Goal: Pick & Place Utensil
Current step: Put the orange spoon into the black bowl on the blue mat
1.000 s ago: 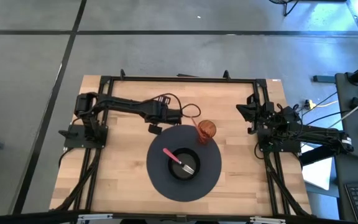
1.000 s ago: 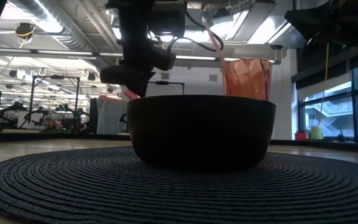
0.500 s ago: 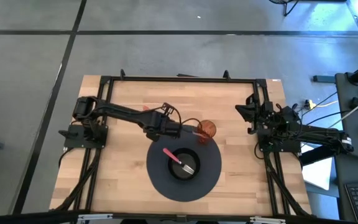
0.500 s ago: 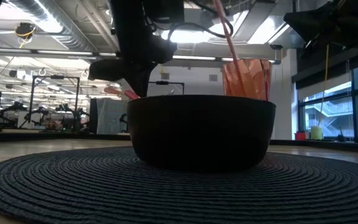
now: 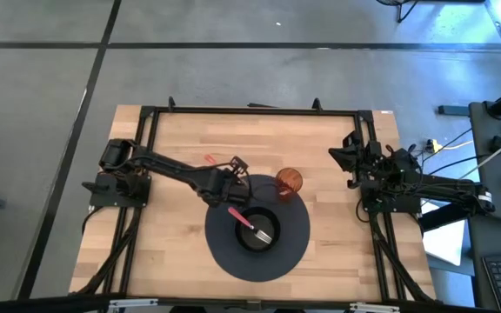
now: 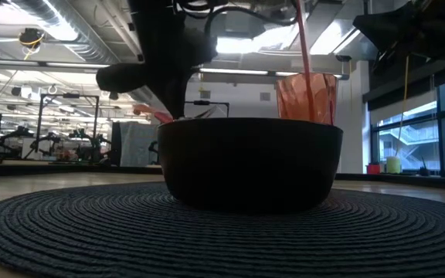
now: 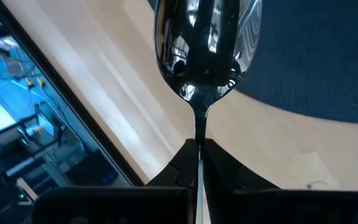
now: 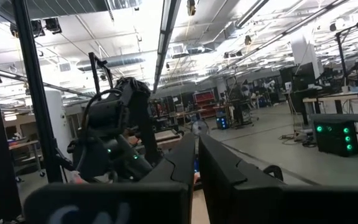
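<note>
Nearest the low camera lies the dark round woven mat (image 6: 91, 232), and on it stands the black bowl (image 6: 249, 164). A pink-handled fork (image 5: 250, 223) lies in the bowl, its long axis diagonal in the high view: handle toward the left arm's side and the table's far edge, tines toward the right and the near edge.

Just over the mat's far-left rim, the left gripper (image 5: 230, 185) is clamped on the thin neck of a metal spoon (image 7: 207, 46). In the left wrist view the spoon's long axis runs straight out from between the fingers (image 7: 179, 165), bowl end foremost, above bare wood and the mat's edge. The left arm reaches diagonally from its base at the table's left toward the middle.

Behind the bowl stands an orange translucent cup (image 6: 307, 96), on the mat's far edge.

The right gripper (image 5: 351, 156) rests folded back at the table's right side, well apart from the mat, fingers (image 8: 219, 165) nearly together, holding nothing.
</note>
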`<state>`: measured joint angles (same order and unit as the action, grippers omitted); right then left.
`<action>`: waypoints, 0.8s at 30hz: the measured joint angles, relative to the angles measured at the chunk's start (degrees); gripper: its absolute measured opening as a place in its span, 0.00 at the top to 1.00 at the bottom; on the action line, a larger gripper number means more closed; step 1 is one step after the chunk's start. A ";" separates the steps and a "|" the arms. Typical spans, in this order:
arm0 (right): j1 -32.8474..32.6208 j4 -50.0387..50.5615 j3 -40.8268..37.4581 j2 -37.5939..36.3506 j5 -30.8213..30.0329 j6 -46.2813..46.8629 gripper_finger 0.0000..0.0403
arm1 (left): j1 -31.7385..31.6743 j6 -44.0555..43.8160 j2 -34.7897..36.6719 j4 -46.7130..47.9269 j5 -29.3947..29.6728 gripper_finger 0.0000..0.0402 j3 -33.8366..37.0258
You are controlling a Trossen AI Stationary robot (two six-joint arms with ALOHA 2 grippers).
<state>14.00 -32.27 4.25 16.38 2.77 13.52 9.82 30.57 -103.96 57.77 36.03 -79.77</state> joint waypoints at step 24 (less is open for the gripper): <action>-0.04 -0.01 0.00 1.25 0.48 0.92 0.94 | 3.79 12.16 -12.98 -1.37 -6.32 0.99 -17.38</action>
<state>13.96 -32.27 4.25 17.63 3.25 14.44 13.61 42.73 -116.95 56.39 29.71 -97.14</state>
